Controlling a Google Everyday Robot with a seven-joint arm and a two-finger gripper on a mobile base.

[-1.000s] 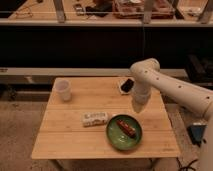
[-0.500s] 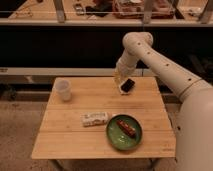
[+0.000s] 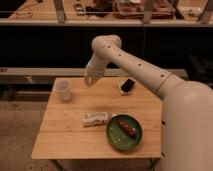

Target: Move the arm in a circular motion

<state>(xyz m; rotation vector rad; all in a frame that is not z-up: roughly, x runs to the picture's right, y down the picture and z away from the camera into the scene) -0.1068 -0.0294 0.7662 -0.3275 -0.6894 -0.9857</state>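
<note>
Cream-white robot arm of thick, rounded tube segments with small dark dots rose from the bulky body at the 4 o'clock side of the scene. It ran up and leftward along its long axis to a bulbous elbow at 12 o'clock, then bent down to the wrist. The pale two-finger gripper hung at its end over the far edge of the light wooden slatted table, at about 11 o'clock from the table's middle. Its jaws were pressed together with nothing seen between them. From the gripper, the small white paper cup stood near at 8 o'clock, the closest item. A small dark packet lay further off at 3 o'clock, under the forearm's line. The white wrapped bar lay at 6 o'clock, well apart, and the round green plate carrying an oblong brown snack sat beyond it at 5 o'clock. The circle probably turned on the table's middle: a sweep toward 8 o'clock would pass closest to the cup. How high the gripper cleared the cup could not be judged from this single view.
</note>
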